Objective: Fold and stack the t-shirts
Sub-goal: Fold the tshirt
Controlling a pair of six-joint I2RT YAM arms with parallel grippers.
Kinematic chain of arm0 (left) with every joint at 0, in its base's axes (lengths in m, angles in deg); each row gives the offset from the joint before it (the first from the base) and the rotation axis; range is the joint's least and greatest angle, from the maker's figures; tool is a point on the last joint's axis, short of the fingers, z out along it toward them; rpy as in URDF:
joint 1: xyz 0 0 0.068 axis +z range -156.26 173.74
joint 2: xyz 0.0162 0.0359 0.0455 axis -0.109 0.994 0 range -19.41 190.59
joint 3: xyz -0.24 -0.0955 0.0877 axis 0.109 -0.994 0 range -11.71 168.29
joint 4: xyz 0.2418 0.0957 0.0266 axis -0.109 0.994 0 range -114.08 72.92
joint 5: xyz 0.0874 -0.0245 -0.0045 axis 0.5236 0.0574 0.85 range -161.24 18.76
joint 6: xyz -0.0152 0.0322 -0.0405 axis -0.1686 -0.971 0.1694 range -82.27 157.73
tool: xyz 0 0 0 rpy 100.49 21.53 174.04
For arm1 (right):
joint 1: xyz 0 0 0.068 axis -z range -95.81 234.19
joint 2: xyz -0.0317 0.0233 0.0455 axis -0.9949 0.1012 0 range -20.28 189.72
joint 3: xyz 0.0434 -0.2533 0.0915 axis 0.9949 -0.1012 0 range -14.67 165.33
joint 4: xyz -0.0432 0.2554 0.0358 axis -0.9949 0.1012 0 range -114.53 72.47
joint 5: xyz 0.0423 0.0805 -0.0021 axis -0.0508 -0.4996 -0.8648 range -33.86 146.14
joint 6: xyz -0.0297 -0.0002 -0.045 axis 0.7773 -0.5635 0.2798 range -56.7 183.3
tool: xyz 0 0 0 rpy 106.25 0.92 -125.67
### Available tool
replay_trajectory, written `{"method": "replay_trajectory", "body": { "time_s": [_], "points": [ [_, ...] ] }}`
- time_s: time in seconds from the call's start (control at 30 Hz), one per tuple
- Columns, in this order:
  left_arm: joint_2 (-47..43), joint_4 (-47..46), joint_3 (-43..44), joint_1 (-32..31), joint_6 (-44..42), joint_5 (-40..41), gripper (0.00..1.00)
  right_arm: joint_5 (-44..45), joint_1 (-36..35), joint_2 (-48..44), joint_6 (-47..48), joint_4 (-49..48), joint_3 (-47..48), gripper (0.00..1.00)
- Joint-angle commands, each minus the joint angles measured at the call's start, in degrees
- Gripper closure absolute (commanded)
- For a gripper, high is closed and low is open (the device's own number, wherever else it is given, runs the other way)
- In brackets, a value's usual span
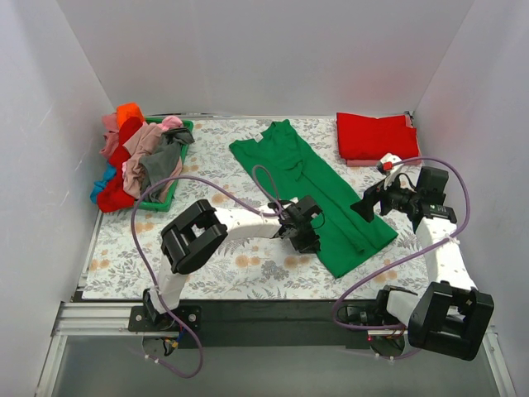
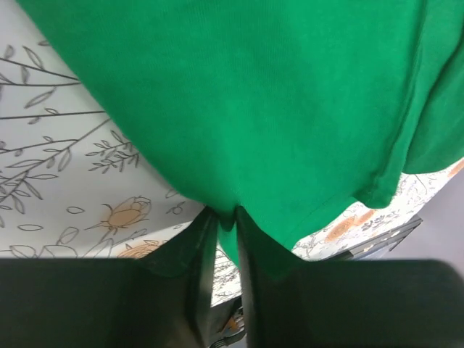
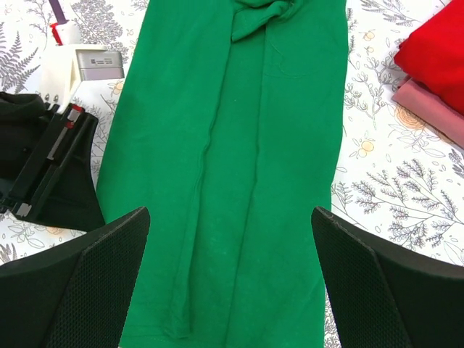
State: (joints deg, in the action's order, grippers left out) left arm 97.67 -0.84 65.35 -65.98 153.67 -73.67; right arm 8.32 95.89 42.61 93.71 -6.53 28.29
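Left gripper (image 2: 226, 235): fingers drawn together on a small pinch of the green t-shirt (image 1: 307, 178). The cloth is nipped between the two tips at the shirt's left long edge, toward the hem end. The edge puckers up into the pinch. Only a thin fold is caught; how many layers cannot be told

Green t-shirt: lies flat on the floral-print cloth (image 1: 248, 265) in mid-table, already narrowed into a long strip with the sides turned in. Collar at the far end, hem at the near right. Edges of the turned-in sides run lengthwise in the right wrist view

Right gripper (image 3: 230, 217): jaws wide apart, holding nothing, hovering above the strip's other side and clear of the cloth

Handling, judged: light, limp cotton with no stiffness. It will sag and drape from any single point, and the turned-in layers may slide open if lifted by the top layer alone. Not fragile, not slippery; a modest nip should hold. Best hold looks to be both corners of one short end, all layers together, one corner per gripper, so the strip folds over evenly

Further out: red t-shirt (image 1: 376, 135) folded at far right on a pink t-shirt (image 3: 435, 109); unfolded heap of t-shirts (image 1: 136, 161) in the green plastic basket (image 1: 162, 203) at far left
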Motion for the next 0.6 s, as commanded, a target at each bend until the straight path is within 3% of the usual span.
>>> {"method": "replay_trajectory", "body": {
  "time_s": [0.0, 0.1, 0.17, 0.33, 0.4, 0.57],
  "points": [
    [5.97, 11.29, -2.96, 0.75, 13.36, 5.51, 0.85, -2.37, 0.51, -1.98, 1.05, -1.74, -0.86, 0.02],
    [3.61, 10.16, -4.36, 0.92, 6.71, 6.48, 1.0, -2.81, 0.78, -2.33, 1.14, -1.74, -0.86, 0.02],
    [0.8, 9.63, -6.03, 0.84, 1.86, 8.05, 1.0, -2.9, 0.78, -2.51, 1.23, -1.65, -0.95, 0.01],
    [-15.54, 8.92, -23.68, 2.41, -7.38, 9.74, 1.0, -3.95, 0.86, -4.36, 2.81, -0.95, -1.56, 0.01],
    [-23.07, 7.35, -32.96, 5.47, -9.49, 6.85, 1.0, -4.22, 0.78, -4.71, 3.68, 0.1, -1.48, 0.02],
    [-37.08, 3.57, -43.3, 13.39, -20.28, -1.06, 0.99, -9.92, 0.78, -4.36, 10.52, 6.94, 0.1, 0.02]
  ]
}}
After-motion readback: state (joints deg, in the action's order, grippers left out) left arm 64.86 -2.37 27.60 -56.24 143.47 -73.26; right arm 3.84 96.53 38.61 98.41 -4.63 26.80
